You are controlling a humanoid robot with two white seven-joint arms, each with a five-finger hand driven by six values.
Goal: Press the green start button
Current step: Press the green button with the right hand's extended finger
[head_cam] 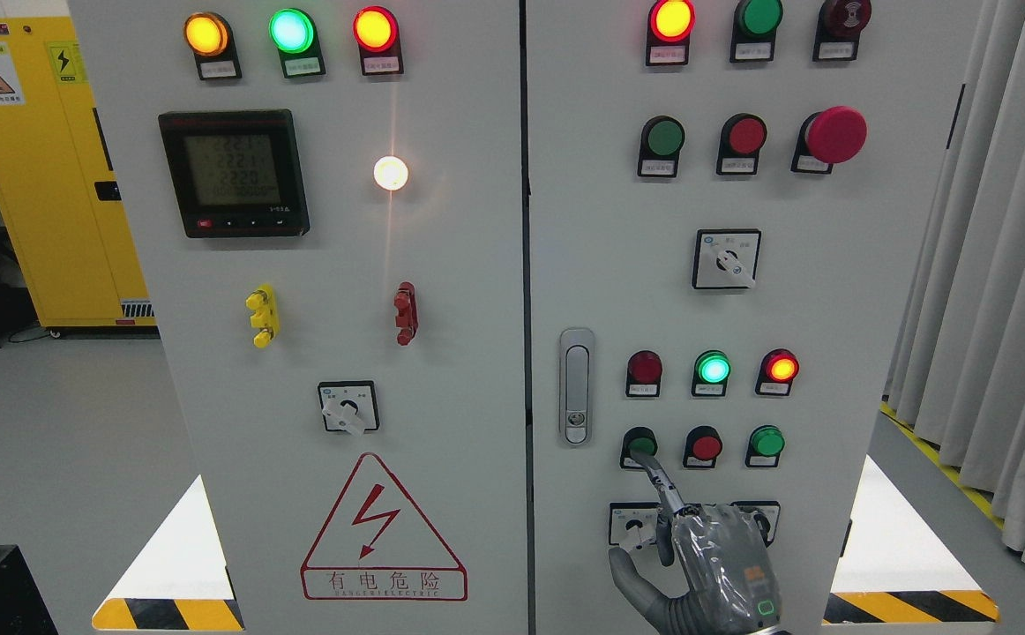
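Head view: right hand (714, 564) raised at the lower right of the cabinet door (865, 353), index finger (658, 481) extended, tip touching the green start button (640, 444); other fingers curled, holding nothing. Just right of it, a red button (705, 446) and a second green button (766, 441), set close together. Door handle (576, 386) near on the left. Rotary switch above the lit indicator row (712, 368).

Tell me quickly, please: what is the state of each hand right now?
Left hand: not in view.
Right hand: holds nothing; index finger extended to the green button, other fingers curled.
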